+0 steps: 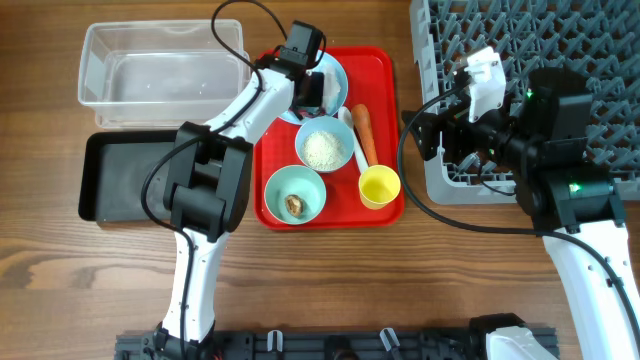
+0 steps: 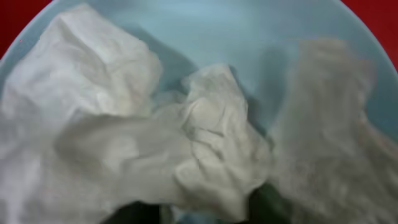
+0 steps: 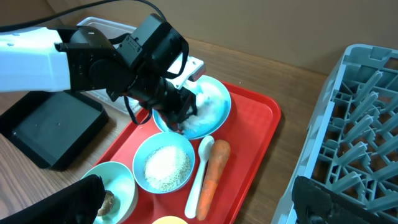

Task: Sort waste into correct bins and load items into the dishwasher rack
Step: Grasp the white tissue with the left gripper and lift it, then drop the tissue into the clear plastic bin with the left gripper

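Observation:
My left gripper (image 1: pixel 312 88) is down on the light blue plate (image 1: pixel 336 72) at the back of the red tray. Its fingertips (image 2: pixel 205 208) pinch a fold of the crumpled white napkin (image 2: pixel 155 124); no red wrapper shows. In front stand a bowl of white rice (image 1: pixel 323 148), a bowl (image 1: pixel 294 195) with a brown lump (image 1: pixel 295 205), the yellow cup (image 1: pixel 380 187), the white spoon (image 1: pixel 349 125) and the carrot (image 1: pixel 364 135). My right gripper (image 1: pixel 432 135) is open and empty, hovering between the tray and the grey rack (image 1: pixel 560 40).
The red tray (image 1: pixel 385 70) holds all the dishes. The clear tub (image 1: pixel 160 75) stands at the back left, the black tray (image 1: pixel 120 175) in front of it. The left arm spans from the front edge over the black tray's right side.

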`<state>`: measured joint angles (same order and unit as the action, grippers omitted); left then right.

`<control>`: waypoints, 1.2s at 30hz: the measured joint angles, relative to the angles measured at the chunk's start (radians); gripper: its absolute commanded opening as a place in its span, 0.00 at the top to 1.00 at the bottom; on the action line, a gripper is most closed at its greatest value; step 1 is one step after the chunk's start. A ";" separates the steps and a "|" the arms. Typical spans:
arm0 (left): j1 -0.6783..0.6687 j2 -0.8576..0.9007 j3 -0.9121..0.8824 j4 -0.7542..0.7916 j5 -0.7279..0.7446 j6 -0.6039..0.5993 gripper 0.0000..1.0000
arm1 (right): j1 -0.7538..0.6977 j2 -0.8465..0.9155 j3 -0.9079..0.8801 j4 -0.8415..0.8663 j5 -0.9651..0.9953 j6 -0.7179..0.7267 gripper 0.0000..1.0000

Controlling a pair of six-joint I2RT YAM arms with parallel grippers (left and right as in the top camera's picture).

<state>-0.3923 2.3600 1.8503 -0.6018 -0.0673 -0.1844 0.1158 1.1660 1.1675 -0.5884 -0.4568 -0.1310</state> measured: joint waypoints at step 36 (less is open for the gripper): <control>0.391 -0.446 -0.003 -0.292 0.016 -0.006 0.10 | 0.000 0.002 0.000 -0.002 0.000 0.000 0.00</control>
<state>-0.0010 1.9137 1.8469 -0.8936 -0.0517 -0.1905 0.1158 1.1679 1.1675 -0.5907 -0.4564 -0.1310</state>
